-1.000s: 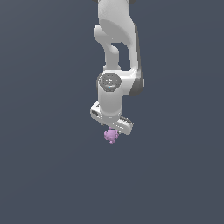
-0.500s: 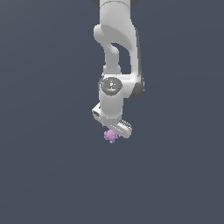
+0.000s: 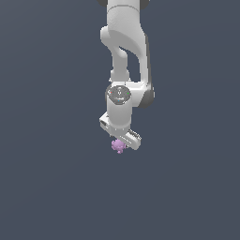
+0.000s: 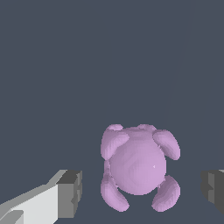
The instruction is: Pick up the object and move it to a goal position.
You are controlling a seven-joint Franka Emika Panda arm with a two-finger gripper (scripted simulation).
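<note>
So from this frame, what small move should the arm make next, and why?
Probably move down a little more before closing the fingers. In the wrist view the purple blob sits between them with gaps on both sides, so the end effector is open and nothing is gripped yet. The exterior view shows the blob right under the end effector.

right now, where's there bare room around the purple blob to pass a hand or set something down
Bare grey surface lies on all sides of the arm in the exterior view. The only crowded spot is under the gripper, where the purple blob sits between the fingers with narrow gaps each side.
</note>
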